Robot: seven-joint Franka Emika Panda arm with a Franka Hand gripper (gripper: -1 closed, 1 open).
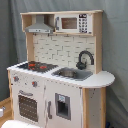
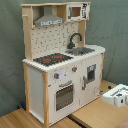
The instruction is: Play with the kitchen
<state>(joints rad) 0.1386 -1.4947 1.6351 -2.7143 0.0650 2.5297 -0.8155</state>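
I think I am at the very start, because I am not touching anything yet. The kitchen (image 2: 60,60) stands tall on the wooden floor (image 2: 20,119), and I can see it in both exterior views. My gripper (image 2: 119,95) is the white thing low at the second exterior view's right edge, and I cannot find it in the first exterior view. My jaws are open, and they do not hold anything. The kitchen is well apart from my jaws, off to one side of them, and most of it sits higher than they do. Its long way goes up and down, from the floor to the hood (image 2: 49,20) and the microwave (image 2: 76,11) at the top. Its front, with the oven door (image 2: 64,96) and the knobs (image 2: 57,76), points to the second exterior view's lower right, about toward my jaws. The stovetop (image 2: 52,59), the sink (image 2: 82,50) and the faucet (image 2: 74,39) are all above my jaws. Next I think I must lift up and go closer to the front, then pick one part to play with. The door to the right of the oven looks nearest to my jaws. I should go slowly so I do not bump the side of the counter.
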